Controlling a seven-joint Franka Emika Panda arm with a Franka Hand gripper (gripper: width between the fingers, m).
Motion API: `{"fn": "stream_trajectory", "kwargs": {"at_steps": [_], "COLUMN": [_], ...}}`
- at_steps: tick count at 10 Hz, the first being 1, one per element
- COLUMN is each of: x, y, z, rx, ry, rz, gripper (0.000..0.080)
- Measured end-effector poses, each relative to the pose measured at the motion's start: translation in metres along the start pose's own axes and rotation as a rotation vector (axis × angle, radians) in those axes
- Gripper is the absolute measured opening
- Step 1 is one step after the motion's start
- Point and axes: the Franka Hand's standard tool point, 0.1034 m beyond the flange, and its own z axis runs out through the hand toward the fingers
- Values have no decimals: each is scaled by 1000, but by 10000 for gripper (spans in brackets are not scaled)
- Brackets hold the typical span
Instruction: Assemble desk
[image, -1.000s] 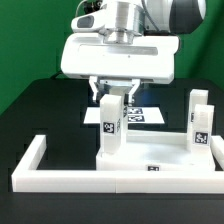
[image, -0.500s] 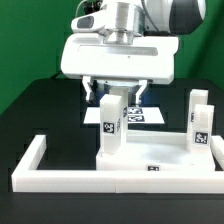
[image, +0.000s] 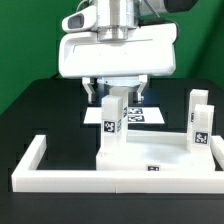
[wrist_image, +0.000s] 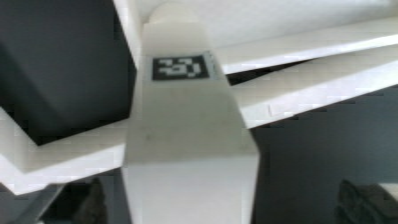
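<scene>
The white tabletop (image: 150, 158) lies flat inside the rail. One white leg (image: 110, 125) with a tag stands upright on its corner toward the exterior view's left. A second tagged leg (image: 198, 120) stands on the corner toward the right. My gripper (image: 117, 95) hangs over the first leg, open, with one finger on each side of the leg's top and a gap on both sides. In the wrist view that leg (wrist_image: 187, 140) runs down the middle, its tag (wrist_image: 180, 68) at the far end, and the dark fingers (wrist_image: 71, 205) stand clear of its sides.
A long white U-shaped border rail (image: 30, 165) encloses the tabletop on three sides. The marker board (image: 138, 115) lies on the black table behind the legs. A green backdrop stands at the back.
The fingers have spread apart off the first leg's top, letting it go, and the hand has shifted slightly at the same height. The leg stays upright on the tabletop.
</scene>
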Motion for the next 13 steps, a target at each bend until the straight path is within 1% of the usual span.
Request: {"fn": "stream_trajectory", "kwargs": {"at_steps": [1, 2, 3, 5, 7, 8, 9, 10, 11, 12, 13], "x": [-3, -12, -17, -17, -17, -17, -17, -17, -17, -18, -18], "y": [2, 4, 6, 2, -2, -2, -1, -1, -1, -2, -2], "z": [5, 11, 14, 9, 12, 12, 12, 12, 13, 13, 13], "rx": [-5, 4, 19, 35, 30, 31, 26, 23, 8, -8, -18], "ry": [-8, -93, -210, -374, -364, -364, -364, -365, -366, -367, -368], "rz": [8, 19, 40, 67, 68, 70, 98, 110, 201, 291, 346], "gripper": [649, 649, 649, 649, 649, 649, 521, 521, 383, 288, 288]}}
